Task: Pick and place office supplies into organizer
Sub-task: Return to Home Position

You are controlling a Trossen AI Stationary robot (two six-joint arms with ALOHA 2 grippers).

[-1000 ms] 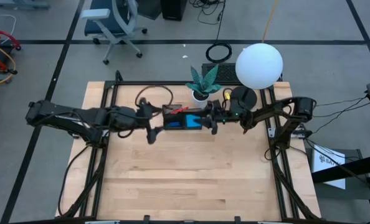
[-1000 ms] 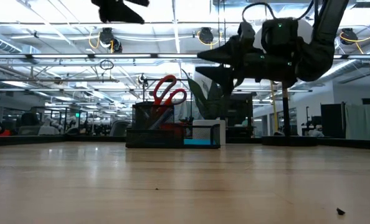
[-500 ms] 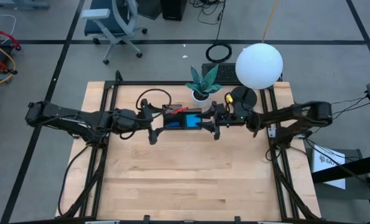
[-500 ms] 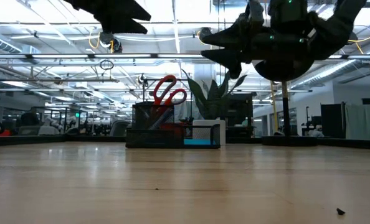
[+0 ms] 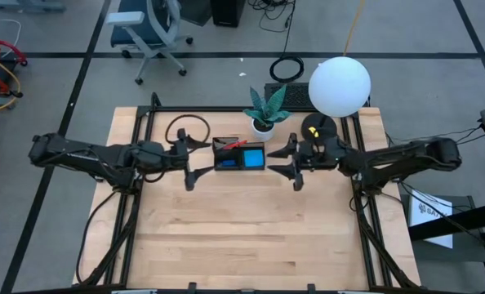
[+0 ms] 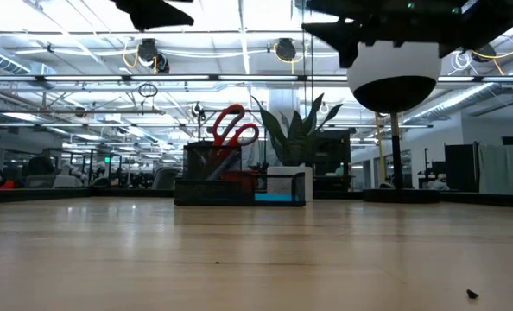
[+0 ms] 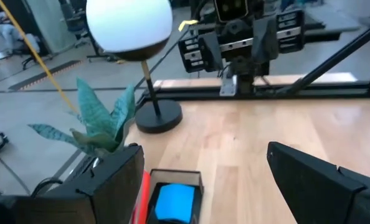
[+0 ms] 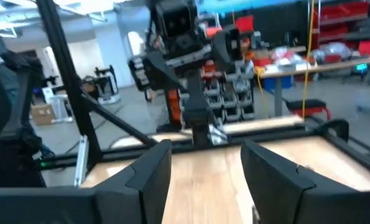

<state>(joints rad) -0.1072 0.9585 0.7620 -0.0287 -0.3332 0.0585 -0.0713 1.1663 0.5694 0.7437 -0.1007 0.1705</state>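
Note:
The black organizer [image 5: 238, 155] stands near the table's far edge, resting flat on the wood [image 6: 239, 185]. Red-handled scissors [image 6: 233, 128] stick up out of its taller section, and the bright blue pad [image 5: 251, 155] [image 7: 173, 201] lies in a low compartment. I can make out the small blue piece beside it. My left gripper [image 5: 190, 162] hovers open just left of the organizer. My right gripper [image 5: 294, 164] hovers open to its right. Both are empty. In the low view only their undersides show, at the top edge.
A white pot with a green plant [image 5: 264, 122] stands just behind the organizer. A floor-style lamp with a white globe [image 5: 339, 86] and a round black base [image 5: 318, 126] is at the far right corner. The near half of the wooden table [image 5: 242, 237] is bare.
My right gripper has drawn back from the organizer toward the table's right edge and has risen. My left gripper has backed off a little toward the left edge. The organizer and its contents have stayed put.

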